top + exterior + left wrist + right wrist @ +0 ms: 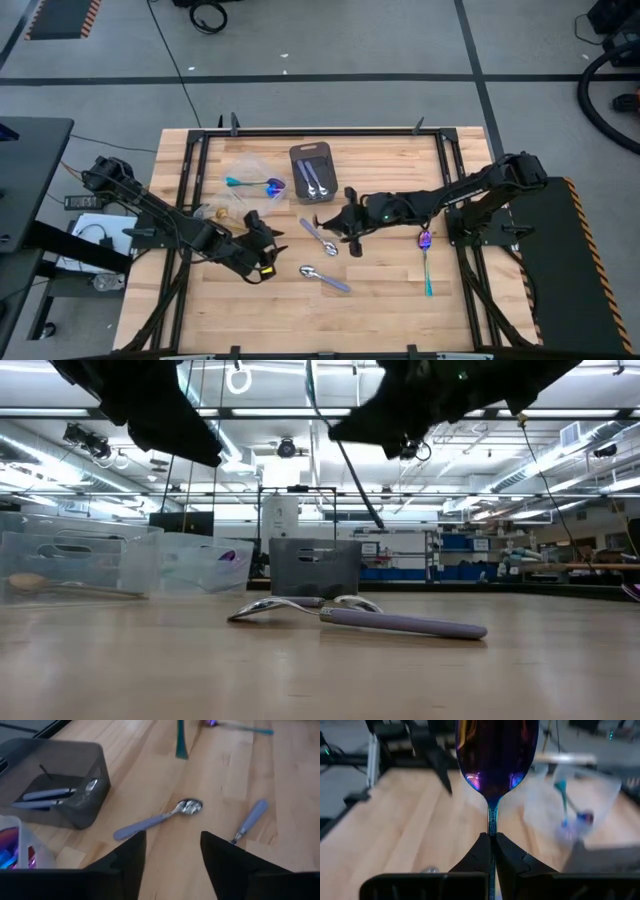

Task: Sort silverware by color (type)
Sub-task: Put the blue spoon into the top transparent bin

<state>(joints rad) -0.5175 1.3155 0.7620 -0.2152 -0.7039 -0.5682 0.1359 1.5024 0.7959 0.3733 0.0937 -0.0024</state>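
My right pincer (491,845) is gripping a purple spoon (496,755) by its handle, bowl pointing forward, above the wooden worktop (390,290). My left pincer (172,852) is hanging open near the silver spoons (157,819).

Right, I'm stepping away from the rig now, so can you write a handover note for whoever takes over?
Left gripper: open, empty, above the table near the loose spoons.
Right gripper: shut on an iridescent purple-bowled spoon with a teal handle, held over mid-table.
Done: two silver spoons with lavender handles lie in the dark grey rectangular tray; two purple-and-teal spoons in a clear plastic tub; what looks like a gold spoon in another tub.
Left: place the held spoon; two silver spoons and one purple-and-teal spoon lie on the wood.
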